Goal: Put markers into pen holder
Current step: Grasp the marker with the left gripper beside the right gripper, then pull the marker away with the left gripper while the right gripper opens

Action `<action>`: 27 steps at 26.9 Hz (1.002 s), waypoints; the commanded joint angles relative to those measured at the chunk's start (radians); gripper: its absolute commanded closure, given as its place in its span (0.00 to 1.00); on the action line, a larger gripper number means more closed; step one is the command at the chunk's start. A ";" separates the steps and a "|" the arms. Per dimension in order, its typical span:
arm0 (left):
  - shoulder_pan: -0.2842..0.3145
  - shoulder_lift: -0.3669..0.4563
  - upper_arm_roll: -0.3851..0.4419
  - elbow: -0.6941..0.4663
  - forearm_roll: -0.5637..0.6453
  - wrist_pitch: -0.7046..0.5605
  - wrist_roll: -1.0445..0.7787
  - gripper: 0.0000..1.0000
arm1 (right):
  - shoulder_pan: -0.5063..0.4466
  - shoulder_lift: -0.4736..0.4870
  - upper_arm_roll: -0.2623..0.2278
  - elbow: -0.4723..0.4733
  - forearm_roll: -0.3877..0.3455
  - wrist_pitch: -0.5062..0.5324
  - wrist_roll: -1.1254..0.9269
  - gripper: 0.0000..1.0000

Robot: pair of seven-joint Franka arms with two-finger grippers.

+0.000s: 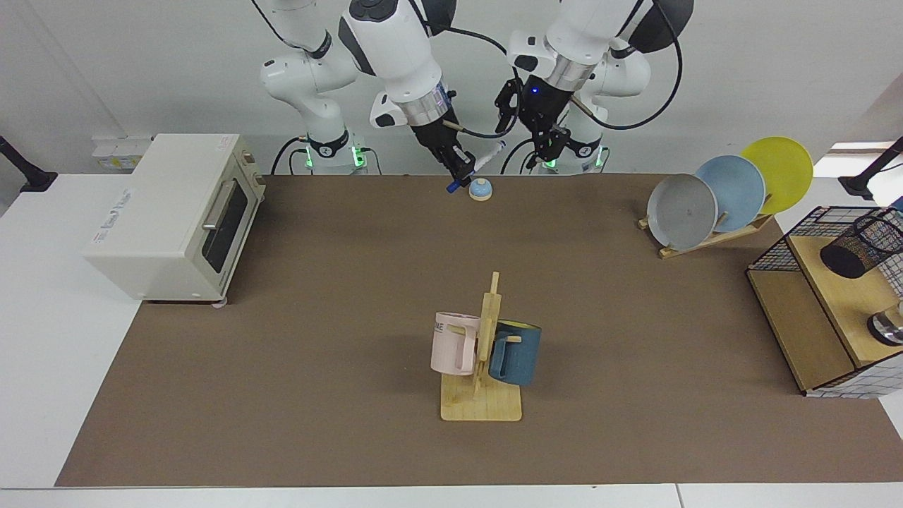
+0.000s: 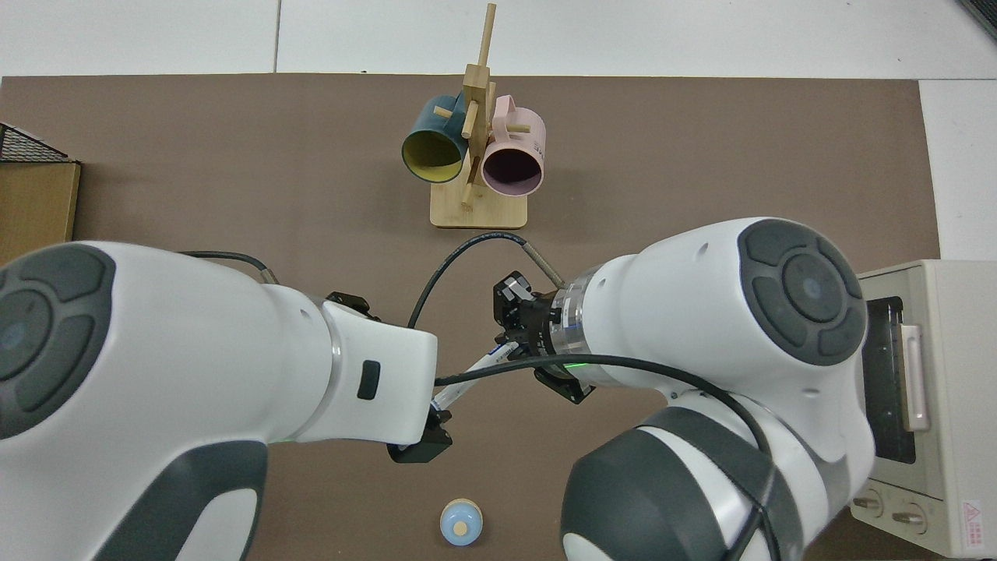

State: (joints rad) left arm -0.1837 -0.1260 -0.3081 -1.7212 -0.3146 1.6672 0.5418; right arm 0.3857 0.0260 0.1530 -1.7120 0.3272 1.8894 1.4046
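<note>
- Facing view: the right gripper (image 1: 459,168) clamps the marker (image 1: 474,171) mid-barrel, held aslant above the table's (image 1: 282,353) far edge beside a small blue bell (image 1: 480,189) — a pose apt for a handover. The left gripper (image 1: 549,144) hangs close by; its jaws are wide open. The pen holder (image 1: 862,245) lies tipped in the wire basket (image 1: 776,257), well apart.
- Top view: the marker (image 2: 467,380) bridges both wrists — likely passing to the arm nearer the holder.
</note>
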 commanded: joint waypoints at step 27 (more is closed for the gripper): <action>-0.037 -0.052 0.007 -0.034 -0.003 -0.024 0.084 0.80 | -0.008 0.017 0.000 0.034 0.148 -0.003 0.073 1.00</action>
State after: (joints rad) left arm -0.2047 -0.1491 -0.3153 -1.7284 -0.3145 1.6497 0.6179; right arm 0.3850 0.0304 0.1477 -1.7023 0.4539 1.8901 1.4502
